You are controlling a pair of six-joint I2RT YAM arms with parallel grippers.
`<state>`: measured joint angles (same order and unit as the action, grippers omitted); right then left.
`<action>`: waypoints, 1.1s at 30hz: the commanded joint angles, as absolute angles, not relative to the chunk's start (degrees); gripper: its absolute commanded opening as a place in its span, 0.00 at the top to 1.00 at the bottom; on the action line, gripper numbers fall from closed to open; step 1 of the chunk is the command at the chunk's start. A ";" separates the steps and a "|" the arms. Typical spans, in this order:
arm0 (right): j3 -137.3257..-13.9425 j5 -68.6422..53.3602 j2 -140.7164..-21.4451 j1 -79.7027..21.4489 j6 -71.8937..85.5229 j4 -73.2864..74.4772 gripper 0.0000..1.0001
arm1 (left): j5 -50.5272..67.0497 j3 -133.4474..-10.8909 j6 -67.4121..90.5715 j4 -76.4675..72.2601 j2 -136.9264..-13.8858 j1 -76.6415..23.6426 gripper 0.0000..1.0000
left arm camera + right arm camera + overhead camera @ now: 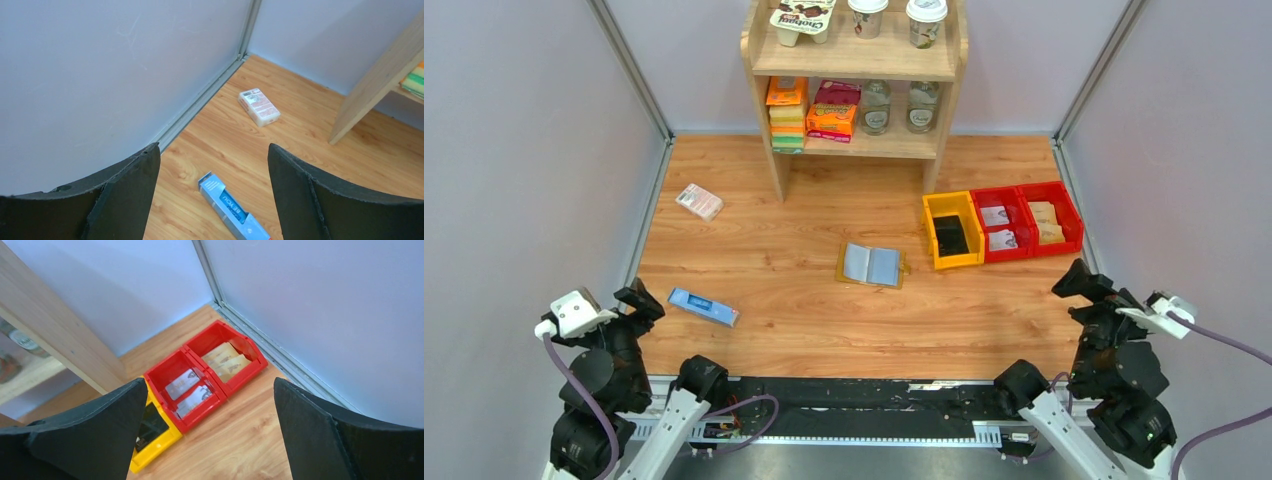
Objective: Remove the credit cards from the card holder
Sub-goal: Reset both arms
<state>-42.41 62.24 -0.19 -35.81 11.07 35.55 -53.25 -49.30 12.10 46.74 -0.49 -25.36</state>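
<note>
The card holder point(871, 265) lies spread open in the middle of the wooden table, its grey-blue inner panels facing up. Whether a card sits inside it is too small to tell. Credit cards lie in the bins at the right: a black one in the yellow bin point(951, 235), silver ones point(189, 390) in the middle red bin point(997, 227), and tan ones point(225, 360) in the right red bin point(1046, 220). My left gripper point(639, 300) point(214, 146) hangs open and empty at the near left. The right gripper point(1082, 282) point(210, 381) is open and empty at the near right, facing the bins.
A blue rectangular bar point(703, 307) point(232, 212) lies just ahead of the left gripper. A pink-white packet point(699, 201) point(259, 106) sits at the far left. A wooden shelf point(854, 60) with cups, jars and boxes stands at the back. Grey walls close both sides.
</note>
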 commanded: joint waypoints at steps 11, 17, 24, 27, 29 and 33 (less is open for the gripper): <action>-37.88 68.64 3.43 -35.86 15.29 38.50 0.00 | -58.97 -47.90 17.57 49.83 2.02 -25.14 0.12; -36.56 71.36 3.34 -35.86 17.14 38.50 0.00 | -59.76 -46.85 18.46 50.10 1.93 -25.14 0.12; -35.51 73.65 2.55 -35.86 17.58 36.83 0.00 | -59.94 -46.67 19.25 50.45 2.02 -25.14 0.12; -35.42 74.00 2.37 -35.95 17.67 36.74 0.00 | -59.59 -46.58 19.07 50.28 1.93 -25.22 0.12; -35.42 74.35 2.55 -35.86 17.84 36.74 0.00 | -59.24 -46.41 18.72 49.75 1.93 -25.22 0.12; -35.33 74.79 2.72 -35.86 17.93 36.83 0.00 | -58.19 -45.88 17.58 48.69 1.93 -25.22 0.12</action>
